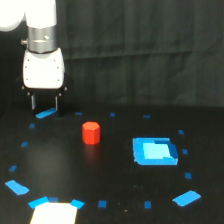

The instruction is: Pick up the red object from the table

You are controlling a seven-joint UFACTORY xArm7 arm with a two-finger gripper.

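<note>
The red object (91,133) is a small red-orange faceted block standing on the black table (115,170), a little left of centre in the exterior view. My gripper (45,104) hangs from the white arm at the upper left, above and behind the block, well apart from it. Its two dark fingers (33,102) point down with a gap between them and nothing held.
A bright blue square patch (155,151) lies to the right of the block. Small blue tape marks dot the table, with larger ones at the front left (17,188) and front right (186,198). A pale sheet (55,213) sits at the front edge.
</note>
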